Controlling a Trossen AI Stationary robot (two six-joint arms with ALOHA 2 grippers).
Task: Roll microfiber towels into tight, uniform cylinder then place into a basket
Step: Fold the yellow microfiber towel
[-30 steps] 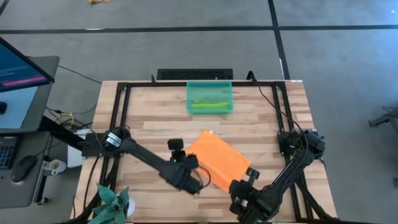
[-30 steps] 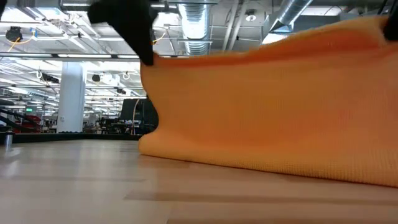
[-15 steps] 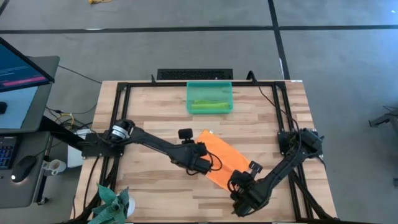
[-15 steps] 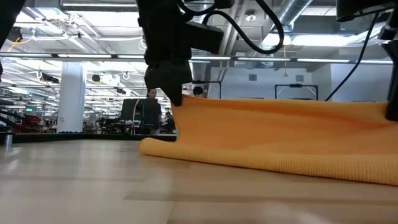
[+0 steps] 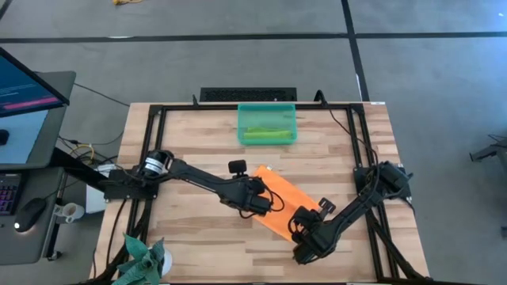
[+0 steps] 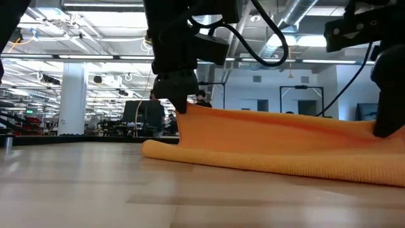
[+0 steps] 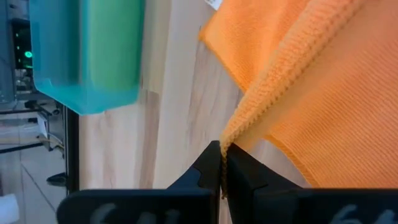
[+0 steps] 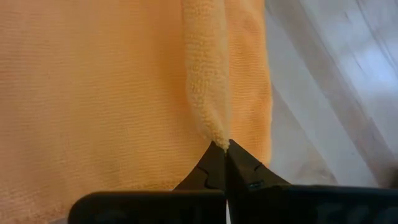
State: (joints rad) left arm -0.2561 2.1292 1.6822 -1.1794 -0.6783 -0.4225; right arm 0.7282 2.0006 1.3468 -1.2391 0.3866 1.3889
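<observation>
No writing reads on anything. Your left gripper point(image 7: 222, 163) and right gripper point(image 8: 222, 158) each pinch an edge of the orange towel point(image 5: 279, 204) mid-desk point(image 5: 198, 170); the green towel point(image 5: 265, 134) lies in the basket point(image 5: 267, 109); a spiky plant point(image 5: 142, 260) sits at the corner.

Wooden table point(image 5: 198, 138), spiky plant point(image 5: 141, 259), monitor point(image 5: 24, 91), keyboard point(image 5: 9, 192), mouse point(image 5: 32, 212)

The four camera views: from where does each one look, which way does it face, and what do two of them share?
High view: above, straight down; both arms, orange towel, basket.
Low view: table height, level; left gripper pinching the towel edge.
Left wrist view: past its shut fingers toward towel and basket.
Right wrist view: right gripper pinching a fold.
Shared: all four show the towel.
</observation>
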